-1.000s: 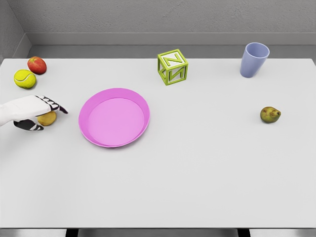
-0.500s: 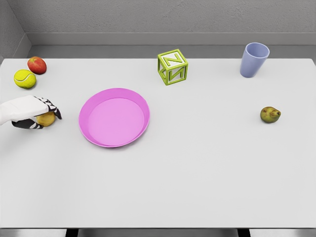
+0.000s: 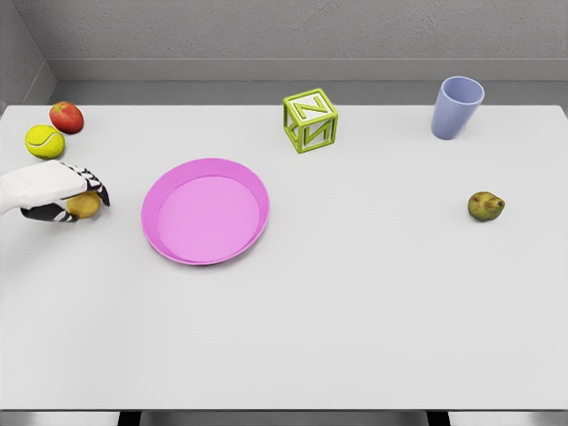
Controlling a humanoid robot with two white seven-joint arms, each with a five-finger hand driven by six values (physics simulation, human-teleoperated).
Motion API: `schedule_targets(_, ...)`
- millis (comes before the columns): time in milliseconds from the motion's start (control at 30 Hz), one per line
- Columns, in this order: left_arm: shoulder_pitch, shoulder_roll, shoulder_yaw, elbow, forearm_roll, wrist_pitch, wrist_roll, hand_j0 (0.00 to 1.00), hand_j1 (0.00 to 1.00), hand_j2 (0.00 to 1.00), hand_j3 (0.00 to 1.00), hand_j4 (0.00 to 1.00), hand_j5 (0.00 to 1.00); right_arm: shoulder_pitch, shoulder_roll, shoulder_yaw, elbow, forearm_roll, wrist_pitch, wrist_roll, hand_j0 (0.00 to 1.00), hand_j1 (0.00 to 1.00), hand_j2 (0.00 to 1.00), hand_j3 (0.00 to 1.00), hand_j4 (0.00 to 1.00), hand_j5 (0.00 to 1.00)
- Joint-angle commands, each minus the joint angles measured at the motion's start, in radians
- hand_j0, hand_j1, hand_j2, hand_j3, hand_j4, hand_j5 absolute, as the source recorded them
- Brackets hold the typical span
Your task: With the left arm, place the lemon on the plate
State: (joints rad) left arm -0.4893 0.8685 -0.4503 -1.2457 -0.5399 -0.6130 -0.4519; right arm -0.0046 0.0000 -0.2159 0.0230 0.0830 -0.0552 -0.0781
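Head view: left hand (image 3: 64, 197) curled around lemon (image 3: 84, 205) at table's (image 3: 355, 311) left edge, just left of plate (image 3: 205, 211). Probably light, firm, rounded, smooth-skinned, so prone to roll or slip; best gripped across widest middle, fingers wrapping both sides.

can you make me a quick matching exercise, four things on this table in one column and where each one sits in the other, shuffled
Things:
1. lemon
2. plate
3. cup
4. pear

Places:
A. far right corner of the table
B. right side, alone, nearer than the cup
C. inside the curled fingers of the left hand
D. left of centre, nothing on it

Pairs: 1-C, 2-D, 3-A, 4-B
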Motion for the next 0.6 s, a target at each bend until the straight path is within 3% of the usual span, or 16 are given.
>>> schedule_targets(0,0.0,0.001,0.004,-0.005,0.009,0.002,0.001,0.59,0.59,0.59,0.59,0.59,0.59,0.0,0.0,0.0,0.0,0.0,0.0,0.0,1.0,1.0,1.0,1.0,1.0,1.0)
schedule_targets(567,-0.02,-0.008,0.013,-0.047,0.041,0.002,0.004,0.6,0.6,0.6,0.6,0.6,0.6,0.0,0.0,0.0,0.0,0.0,0.0,0.0,1.0,1.0,1.0,1.0,1.0,1.0)
